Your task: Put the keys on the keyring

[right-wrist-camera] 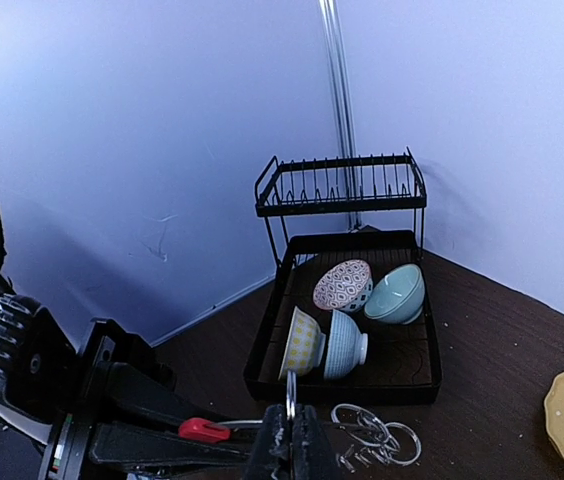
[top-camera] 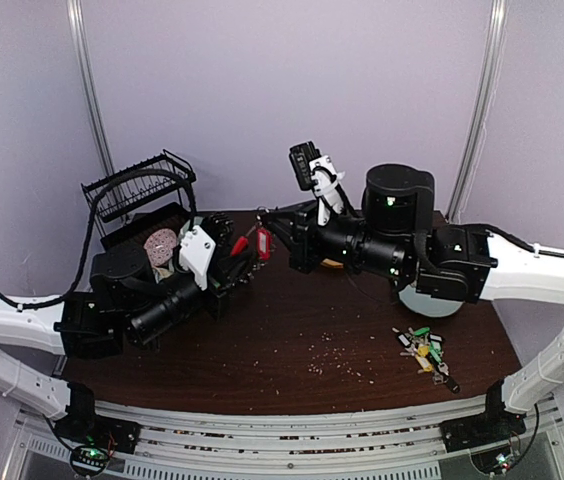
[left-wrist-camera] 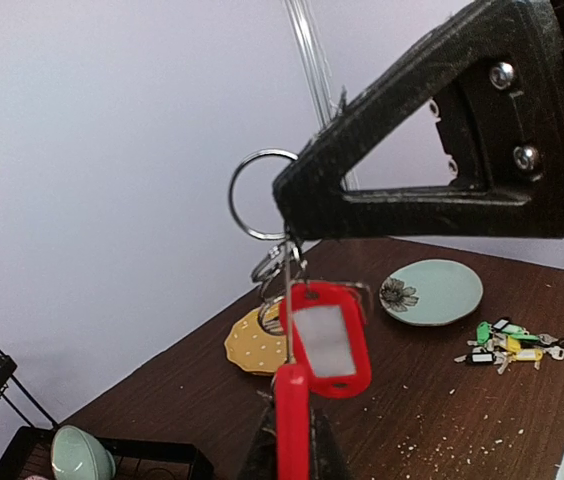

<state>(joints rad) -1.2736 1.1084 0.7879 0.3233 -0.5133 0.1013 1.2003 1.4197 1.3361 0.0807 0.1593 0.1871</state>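
Note:
My right gripper (right-wrist-camera: 290, 415) is shut on a silver ring of the keyring (right-wrist-camera: 290, 390), held in the air above the table's back middle. Smaller silver loops (right-wrist-camera: 377, 437) hang from it. In the left wrist view the ring (left-wrist-camera: 262, 195) sticks out of the right fingers (left-wrist-camera: 432, 170), and a red tag (left-wrist-camera: 327, 340) dangles below it. My left gripper (left-wrist-camera: 292, 415) is shut on a red-tagged key (left-wrist-camera: 293, 425) seen edge-on, its thin metal shaft reaching up to the ring. Both grippers meet in the top view, left (top-camera: 242, 248) and right (top-camera: 280, 225). The other keys (top-camera: 424, 350) lie heaped on the table at the right.
A black dish rack (right-wrist-camera: 342, 372) with several bowls stands at the back left. A yellow dotted plate (left-wrist-camera: 247, 345) lies under the grippers, and a pale green flowered plate (left-wrist-camera: 432, 292) to the right, near the heap of keys (left-wrist-camera: 512, 343). Crumbs are scattered over the dark table.

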